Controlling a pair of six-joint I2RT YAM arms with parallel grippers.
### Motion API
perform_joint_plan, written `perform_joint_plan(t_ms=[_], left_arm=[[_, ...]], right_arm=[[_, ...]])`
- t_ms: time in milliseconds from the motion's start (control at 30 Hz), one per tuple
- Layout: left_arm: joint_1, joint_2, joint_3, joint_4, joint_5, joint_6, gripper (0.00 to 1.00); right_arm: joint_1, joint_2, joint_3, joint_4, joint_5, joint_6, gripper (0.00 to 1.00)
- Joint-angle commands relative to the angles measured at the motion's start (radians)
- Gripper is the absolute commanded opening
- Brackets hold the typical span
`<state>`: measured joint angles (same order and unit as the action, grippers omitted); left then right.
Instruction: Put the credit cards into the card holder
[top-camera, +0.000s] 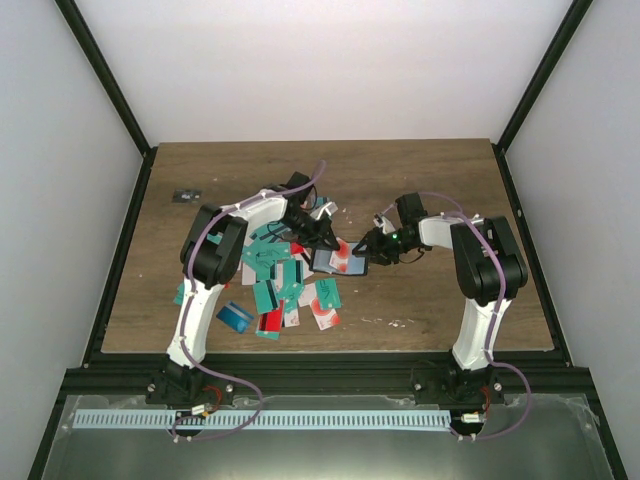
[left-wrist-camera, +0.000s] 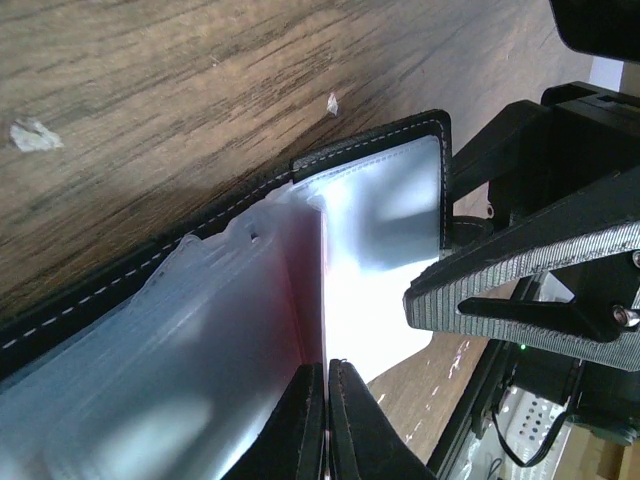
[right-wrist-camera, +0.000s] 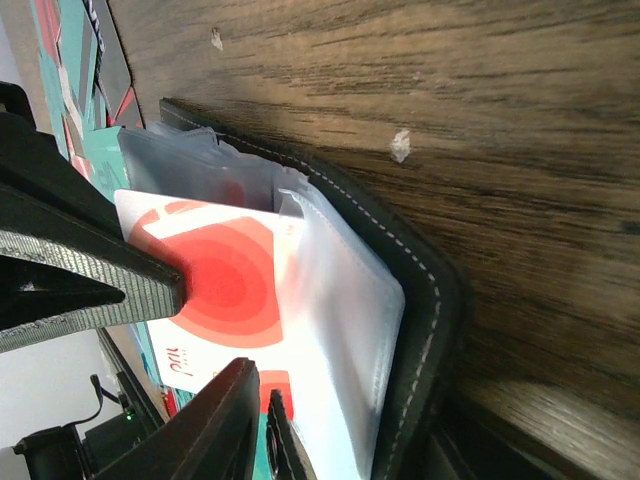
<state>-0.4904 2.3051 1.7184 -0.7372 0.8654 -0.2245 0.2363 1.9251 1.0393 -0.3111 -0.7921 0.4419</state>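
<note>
Fingers (left-wrist-camera: 300, 430) of the left gripper (left-wrist-camera: 326, 375) are clenched on the trailing end of a white card with a red circle (right-wrist-camera: 225, 290); its leading end already sits under the lip of a clear sleeve (right-wrist-camera: 340, 300) in the open card holder (right-wrist-camera: 435, 310), which lies in the middle of the table (top-camera: 420, 180), just right of the loose cards (top-camera: 285, 285); the right gripper (top-camera: 373, 245) meets it from the other side, its fingers (right-wrist-camera: 220, 430) part-way apart and, as far as I can judge, clamped across the holder's near edge, the outer finger hidden under the cover. To do this well, push the card straight along its length, flat with the sleeve, so no corner snags the lip; brace the holder with the right side against the push; let go only once the card is seated.
</note>
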Motion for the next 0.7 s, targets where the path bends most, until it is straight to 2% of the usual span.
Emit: perform_joint_plan(t_ms=[0,233,667], left_arm=[[-0.002,0.01,-0.019,0.027,0.045,0.036,0.04],[-0.002,0.018,-0.044,0.065,0.041,0.004,0.04],[-0.004,0.006,-0.125,0.265,0.082,-0.149,0.04]], right_arm=[[-0.01,0.055,-0.01,-0.066,0.159,-0.039,0.39],[-0.021,0.034,0.01,-0.09,0.162,-0.054,0.42],[-0.027,0.016,-0.004,-0.091,0.162,-0.047,0.44]])
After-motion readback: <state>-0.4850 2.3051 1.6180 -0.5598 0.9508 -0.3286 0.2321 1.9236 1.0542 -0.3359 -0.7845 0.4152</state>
